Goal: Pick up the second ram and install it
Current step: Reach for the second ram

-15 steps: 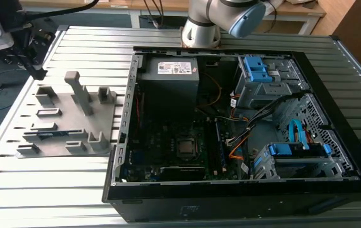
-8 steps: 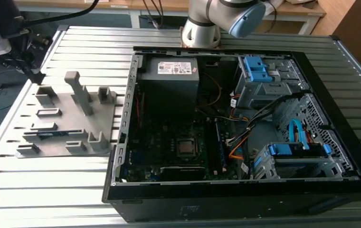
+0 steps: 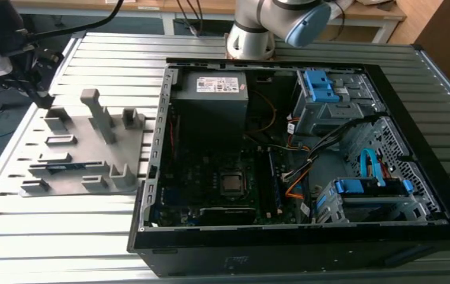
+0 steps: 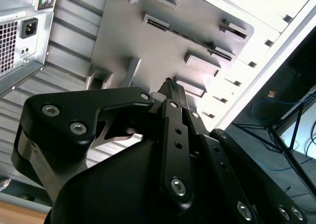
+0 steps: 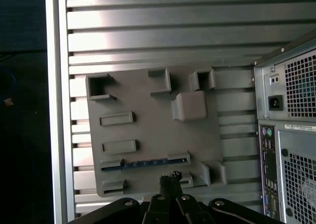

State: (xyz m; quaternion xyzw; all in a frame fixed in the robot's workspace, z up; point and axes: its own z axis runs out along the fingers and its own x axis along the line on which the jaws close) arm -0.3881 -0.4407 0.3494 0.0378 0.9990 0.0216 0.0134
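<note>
Ram [image 5: 143, 163] sits on edge in a fixture [image 5: 153, 130] slot near the table [image 5: 148, 36] edge, beside the case [image 3: 209, 260]. Hand [image 5: 170, 178] hovers near it, narrow, empty. Ram is likely light, stiff and fragile: pinch flat faces mid-length.

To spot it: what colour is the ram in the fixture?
Blue; the ram shows best in the first wrist view.

Most of the second ram [image 5: 143, 163] in sight in its grey fixture [image 5: 148, 135] slot
</note>
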